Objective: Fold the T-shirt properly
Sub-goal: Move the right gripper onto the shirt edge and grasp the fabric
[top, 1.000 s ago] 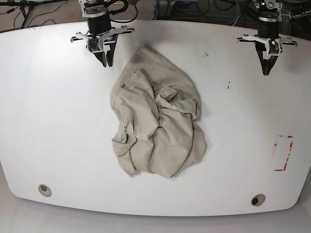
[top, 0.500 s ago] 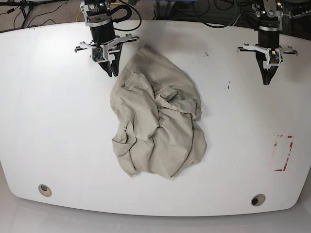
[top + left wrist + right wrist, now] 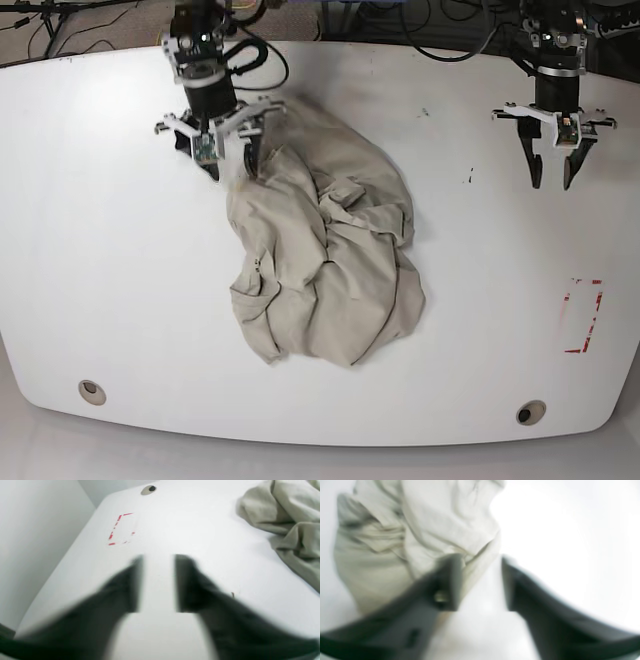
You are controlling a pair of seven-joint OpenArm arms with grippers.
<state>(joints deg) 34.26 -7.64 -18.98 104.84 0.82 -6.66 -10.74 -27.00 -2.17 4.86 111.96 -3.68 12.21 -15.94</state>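
T-shirt (image 3: 325,255) lies crumpled in a heap mid tabletop (image 3: 120,280), red tape rectangle (image 3: 583,315) near one edge. Further back, right gripper (image 3: 232,165) hangs at the shirt's far edge, fingers (image 3: 450,580) spread apart, one over the cloth, gripping nothing. Left gripper (image 3: 550,178) hovers over bare tabletop well apart from shirt, fingers (image 3: 133,585) parted, empty

A white table (image 3: 500,340) with rounded corners fills the view, with dark cables (image 3: 70,25) beyond its far edge.

Plain beige T-shirt (image 3: 325,255), seemingly unpatterned; white table (image 3: 120,280)
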